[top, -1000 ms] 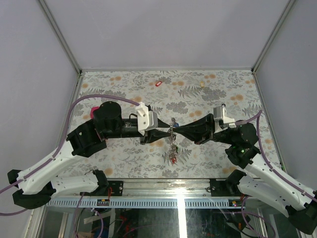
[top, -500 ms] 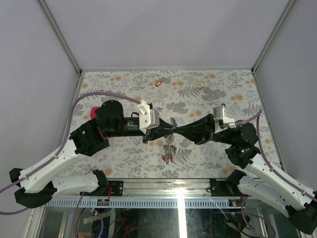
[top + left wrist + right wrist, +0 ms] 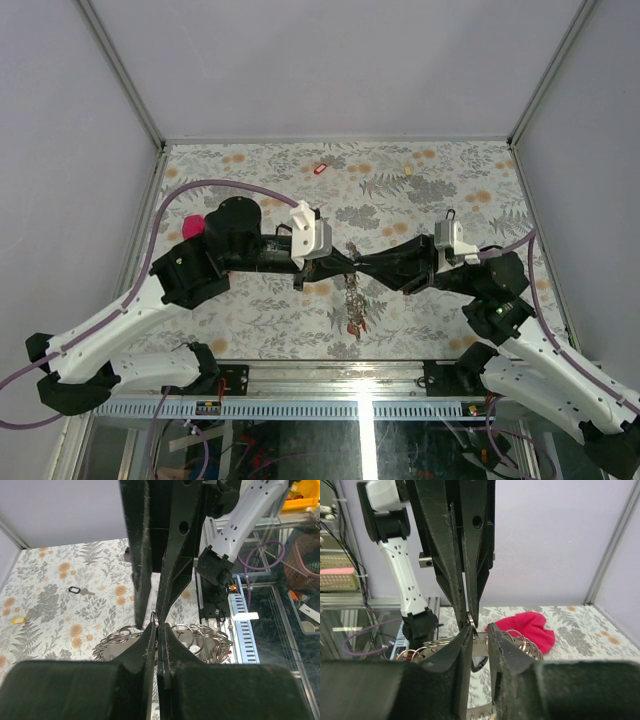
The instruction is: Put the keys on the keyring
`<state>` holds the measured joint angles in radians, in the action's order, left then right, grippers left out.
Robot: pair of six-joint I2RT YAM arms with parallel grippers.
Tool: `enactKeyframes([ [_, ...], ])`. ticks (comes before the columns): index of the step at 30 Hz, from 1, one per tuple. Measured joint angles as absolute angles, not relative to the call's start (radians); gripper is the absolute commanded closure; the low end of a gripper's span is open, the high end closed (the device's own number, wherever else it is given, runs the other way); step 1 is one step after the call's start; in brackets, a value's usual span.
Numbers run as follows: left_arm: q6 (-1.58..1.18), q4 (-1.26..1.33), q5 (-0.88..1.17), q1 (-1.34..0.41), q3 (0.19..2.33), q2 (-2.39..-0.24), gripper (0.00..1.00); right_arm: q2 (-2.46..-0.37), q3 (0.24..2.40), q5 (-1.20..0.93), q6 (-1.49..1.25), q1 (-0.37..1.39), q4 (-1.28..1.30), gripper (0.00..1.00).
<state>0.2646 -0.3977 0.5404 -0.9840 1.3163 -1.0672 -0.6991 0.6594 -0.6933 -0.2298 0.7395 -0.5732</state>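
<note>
My two grippers meet tip to tip above the middle of the table. The left gripper (image 3: 350, 262) (image 3: 160, 629) is shut on the top edge of the keyring (image 3: 155, 617), a thin metal ring. From it the bunch of keys (image 3: 352, 303) hangs down, fanned rings and silver keys (image 3: 117, 641) showing behind the fingers. The right gripper (image 3: 366, 266) (image 3: 479, 630) stands slightly open just below the left gripper's fingers (image 3: 440, 540), a dark-headed key (image 3: 479, 661) hanging in its gap. Loose on the table lie a red-tagged key (image 3: 320, 168), a black-tagged key (image 3: 76, 589) and a cream tag (image 3: 409, 172).
A magenta cloth (image 3: 193, 226) (image 3: 532, 627) lies at the table's left side, behind the left arm. Grey walls close in the table on three sides. The metal rail (image 3: 360, 380) with both arm bases runs along the near edge.
The left gripper has closed onto the ring. The right gripper, shut before, has parted its jaws a little. The left arm has shifted slightly right and the bunch hangs a bit lower.
</note>
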Motion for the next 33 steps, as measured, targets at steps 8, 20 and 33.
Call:
enactKeyframes([
  [8, 0.313, -0.505, 0.680, -0.894, 1.354, -1.113, 1.00, -0.583, 0.731, -0.591, -0.046, 0.743, -0.262, 0.50],
  [20, 0.415, -0.688, 0.950, -0.828, 1.507, -1.218, 1.00, -0.538, 0.695, -0.510, 0.124, 0.744, -0.023, 0.21],
  [33, 0.432, -0.743, 1.057, -0.828, 1.528, -1.233, 1.00, -0.777, 0.581, -0.593, 0.020, 0.744, -0.377, 0.04],
])
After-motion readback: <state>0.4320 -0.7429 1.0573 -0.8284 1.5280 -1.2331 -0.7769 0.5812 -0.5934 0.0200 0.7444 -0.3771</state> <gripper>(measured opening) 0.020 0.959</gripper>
